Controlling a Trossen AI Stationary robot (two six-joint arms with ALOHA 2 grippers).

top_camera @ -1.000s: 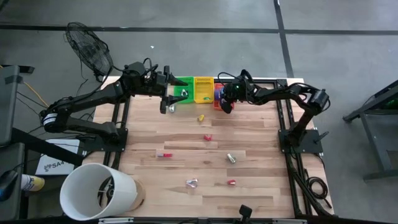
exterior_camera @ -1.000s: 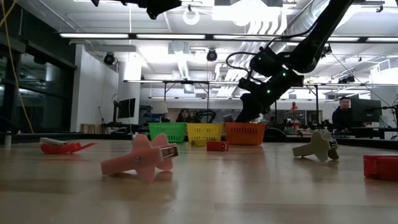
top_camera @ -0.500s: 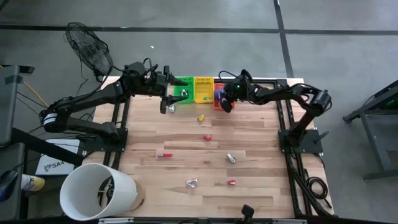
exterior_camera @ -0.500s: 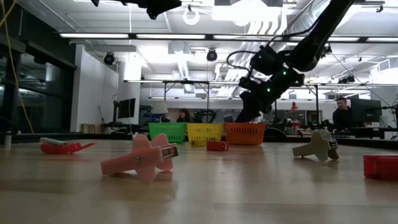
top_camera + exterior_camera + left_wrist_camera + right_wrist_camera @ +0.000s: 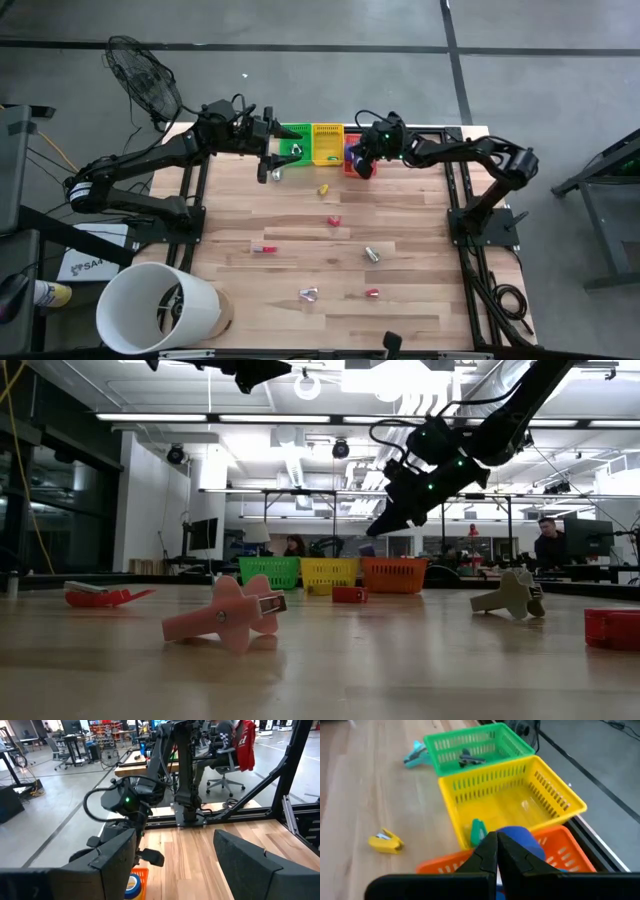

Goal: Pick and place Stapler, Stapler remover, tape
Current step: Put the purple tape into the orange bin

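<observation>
The right gripper [image 5: 362, 160] hangs over the orange basket [image 5: 351, 160] at the far edge of the table [image 5: 400, 240]. In the right wrist view its fingers [image 5: 487, 852] are pressed together with nothing between them, and a blue tape roll [image 5: 522, 842] lies just beyond the tips inside the orange basket [image 5: 570, 857]. In the low view the right gripper [image 5: 385, 522] is lifted above that basket [image 5: 394, 574], clear of its rim. The left gripper [image 5: 268, 160] hovers at the far left of the table, just beside the green basket [image 5: 294, 143]; its wrist view shows the two fingers [image 5: 112, 857] spread wide apart and empty, with a tape roll [image 5: 133, 885] in the orange basket [image 5: 141, 876] below the other arm. The yellow basket [image 5: 327, 143] sits between the green and orange ones; in the right wrist view a green stapler lies in the yellow basket [image 5: 520, 805] and a dark stapler [image 5: 470, 759] remover in the green basket [image 5: 470, 750]. A teal remover [image 5: 415, 754] lies on the table beside the green basket, and a yellow stapler [image 5: 323, 188] lies near the yellow basket. Farther along the table are a red piece [image 5: 334, 221], a red stapler [image 5: 264, 248], a silvery piece [image 5: 370, 254], a pink remover [image 5: 308, 293] and another red piece [image 5: 372, 293]. A white bucket [image 5: 160, 308] stands off the near left corner.
</observation>
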